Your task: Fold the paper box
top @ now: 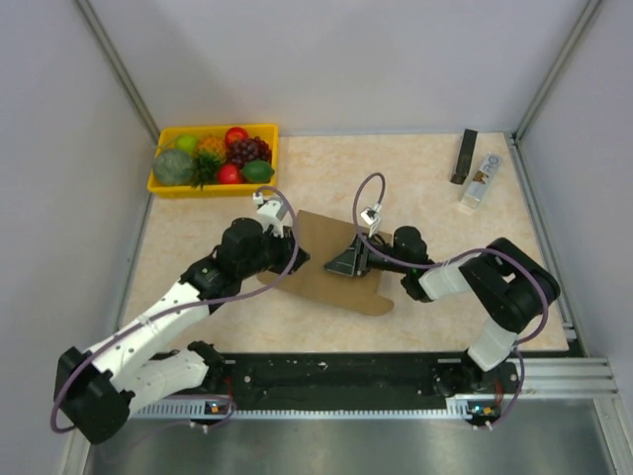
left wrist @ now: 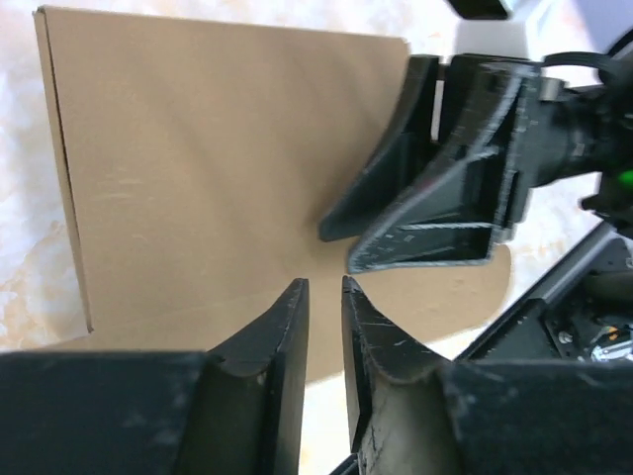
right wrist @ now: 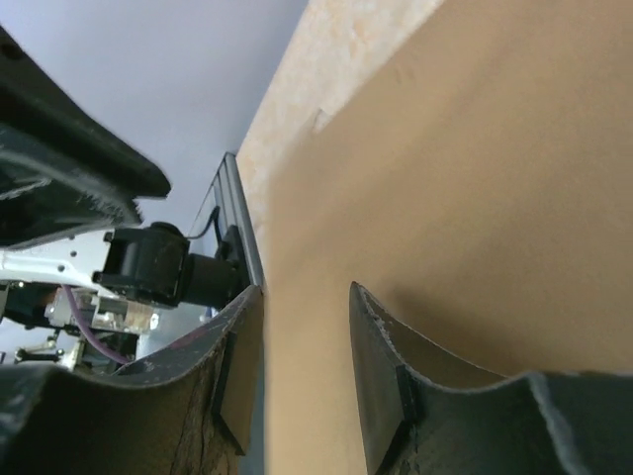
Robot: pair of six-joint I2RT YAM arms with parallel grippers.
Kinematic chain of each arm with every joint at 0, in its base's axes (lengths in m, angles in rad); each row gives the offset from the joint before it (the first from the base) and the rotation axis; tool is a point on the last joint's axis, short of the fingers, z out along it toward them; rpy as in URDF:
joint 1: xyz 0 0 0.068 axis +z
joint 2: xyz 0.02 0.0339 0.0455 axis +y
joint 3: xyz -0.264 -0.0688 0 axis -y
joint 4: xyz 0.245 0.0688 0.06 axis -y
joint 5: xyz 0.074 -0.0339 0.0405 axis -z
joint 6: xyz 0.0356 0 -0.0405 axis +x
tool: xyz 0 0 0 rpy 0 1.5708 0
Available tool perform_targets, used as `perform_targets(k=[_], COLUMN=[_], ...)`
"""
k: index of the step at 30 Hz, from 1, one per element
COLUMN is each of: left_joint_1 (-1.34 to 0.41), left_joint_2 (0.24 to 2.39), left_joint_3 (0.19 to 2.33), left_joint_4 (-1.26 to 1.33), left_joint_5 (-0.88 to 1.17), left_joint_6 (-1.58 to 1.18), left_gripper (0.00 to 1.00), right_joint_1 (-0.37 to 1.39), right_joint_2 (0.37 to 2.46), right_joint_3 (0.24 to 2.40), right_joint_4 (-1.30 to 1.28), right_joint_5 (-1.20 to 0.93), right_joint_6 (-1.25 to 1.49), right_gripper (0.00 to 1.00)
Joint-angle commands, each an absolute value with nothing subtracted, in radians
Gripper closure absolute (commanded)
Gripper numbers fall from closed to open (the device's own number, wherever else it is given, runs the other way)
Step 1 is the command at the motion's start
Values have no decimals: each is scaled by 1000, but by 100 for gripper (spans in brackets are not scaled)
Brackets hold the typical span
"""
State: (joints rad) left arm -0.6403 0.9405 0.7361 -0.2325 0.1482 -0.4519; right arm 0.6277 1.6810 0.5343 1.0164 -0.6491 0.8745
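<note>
The paper box [top: 331, 292] is a flat brown cardboard sheet lying mid-table, with a rounded flap toward the near right. It fills much of the left wrist view [left wrist: 218, 168] and the right wrist view [right wrist: 465, 178]. My left gripper [top: 293, 261] is at the sheet's left edge. Its fingers [left wrist: 287, 327] stand a narrow gap apart [left wrist: 324, 284]; only table and cardboard show through that gap. My right gripper [top: 336, 263] rests over the sheet's middle, pointing left, jaws apart [right wrist: 305, 289]. It also shows in the left wrist view [left wrist: 336, 247], close ahead of the left fingertips.
A yellow tray [top: 198, 190] of fruit sits at the back left. A black block [top: 464, 156] and a small pale item [top: 479, 183] lie at the back right. A black rail [top: 336, 371] runs along the near edge between the arm bases.
</note>
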Motion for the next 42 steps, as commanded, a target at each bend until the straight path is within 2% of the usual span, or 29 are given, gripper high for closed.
perform_targets(k=[1, 6, 7, 8, 9, 10, 12, 14, 15, 16, 19, 20, 22, 25, 28, 31, 33, 34, 36, 38, 42], left_joint_1=[-623, -606, -573, -548, -519, -476, -457, -456, -454, -451, -448, -446, -443, -436, -434, -434, -434, -430, -419, -376, -324], left_joint_2=[1011, 936, 916, 914, 916, 929, 969, 1060, 1089, 1139, 1234, 1259, 1304, 1359, 1391, 1260, 1177, 1117, 1085, 1097, 1214], left_joint_3=[776, 776, 769, 761, 752, 717, 680, 678, 686, 689, 649, 649, 618, 556, 542, 526, 546, 580, 626, 653, 647], left_joint_4=[-127, -182, -201, -201, -195, -169, -63, -52, -57, -45, 69, 64, 44, 89, 112, 118, 78, 58, 26, 5, 44], left_joint_5=[128, -39, -57, -23, 33, 104, 250, 290, 331, 354, 402, 402, 332, 278, 307, 322, 278, 262, 219, 216, 317], left_joint_6=[-410, -390, -391, -399, -402, -402, -393, -362, -356, -357, -379, -400, -416, -437, -452, -479, -462, -456, -431, -422, -434], left_gripper=[76, 43, 42, 42, 49, 51, 54, 66, 69, 76, 80, 86, 90, 96, 98, 93, 83, 72, 65, 67, 81], right_joint_1=[588, 568, 566, 565, 563, 563, 561, 563, 561, 561, 561, 560, 540, 508, 474, 449, 442, 442, 431, 426, 425], right_joint_2=[1701, 1533, 1510, 1488, 1447, 1428, 1399, 1388, 1391, 1410, 1451, 1485, 1511, 1580, 1623, 1568, 1472, 1435, 1382, 1327, 1322], right_joint_3=[486, 586, 603, 618, 636, 637, 626, 594, 547, 522, 430, 407, 350, 304, 313, 351, 394, 406, 428, 428, 381], right_joint_4=[1095, 692, 628, 579, 531, 490, 479, 584, 633, 687, 857, 944, 968, 997, 1028, 964, 852, 753, 701, 686, 754], right_joint_5=[-701, -706, -689, -684, -686, -683, -705, -736, -758, -764, -765, -768, -749, -739, -779, -818, -818, -815, -811, -813, -816], right_joint_6=[902, 774, 750, 727, 686, 681, 696, 753, 812, 836, 905, 917, 907, 870, 874, 887, 838, 822, 815, 834, 877], right_gripper=[60, 56, 53, 52, 52, 50, 49, 50, 52, 56, 67, 71, 79, 82, 84, 85, 84, 84, 83, 80, 79])
